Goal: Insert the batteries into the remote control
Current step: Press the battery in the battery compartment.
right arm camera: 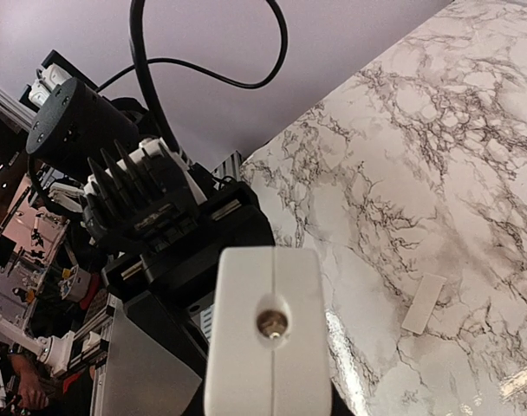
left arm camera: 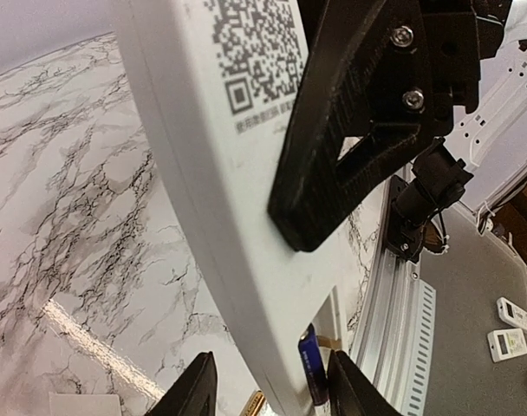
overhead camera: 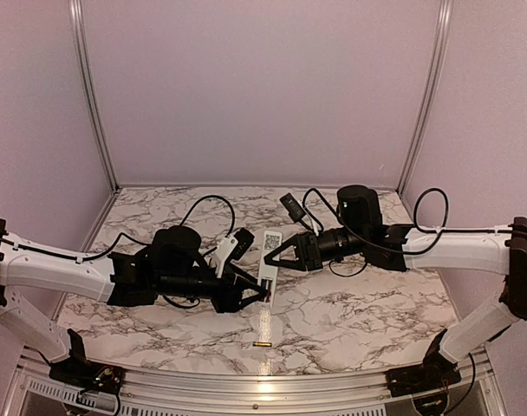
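Remote control (overhead camera: 269, 257) is held at mid-table, clamped by the right gripper (overhead camera: 276, 256), the left gripper (overhead camera: 260, 295) at its near end; from the left wrist, the dark battery (left arm camera: 313, 371) lies by that end between jaws I cannot tell are gripping, so it may drop; from the right wrist, end-on, any twist would misalign them.

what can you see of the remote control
The remote control is a slim white plastic bar with a QR-code label on its back, held above the marble table. Fingers of the right gripper clamp its middle; those of the left gripper straddle its near end, where a dark battery lies against it.
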Tool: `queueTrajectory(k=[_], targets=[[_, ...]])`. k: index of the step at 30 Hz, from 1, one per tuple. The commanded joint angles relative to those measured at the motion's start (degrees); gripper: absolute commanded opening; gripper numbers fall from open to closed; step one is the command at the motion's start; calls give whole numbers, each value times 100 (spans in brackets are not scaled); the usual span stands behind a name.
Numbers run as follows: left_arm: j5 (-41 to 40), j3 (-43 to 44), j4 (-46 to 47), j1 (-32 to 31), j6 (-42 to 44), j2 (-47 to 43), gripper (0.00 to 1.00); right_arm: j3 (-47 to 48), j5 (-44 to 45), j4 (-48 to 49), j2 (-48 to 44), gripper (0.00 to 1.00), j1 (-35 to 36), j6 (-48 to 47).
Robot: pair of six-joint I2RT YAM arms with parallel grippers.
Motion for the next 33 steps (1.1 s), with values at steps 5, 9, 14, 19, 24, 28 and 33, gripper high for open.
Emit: queueTrajectory(k=[5,9,14,19,24,28,33], targets=[[-196,200,-301,38,223,101,38,171,-97,213,-161,0,43,46],[-380,234,-391,38,299,126,31,139,-170,302,-143,0,36,125],[-722,298,-529,38,360,185,26,134,-277,421,-116,0,38,225],[-768,325,-515,38,357,232,20,89,-387,591,-56,0,36,336],[-779,377,-607,68,307,290,17,59,-461,619,-62,0,36,356],[-827,385,-584,91,235,252,28,51,-365,516,-66,0,36,272],[-736,387,-493,112,144,157,38,80,-247,367,-82,0,36,185]])
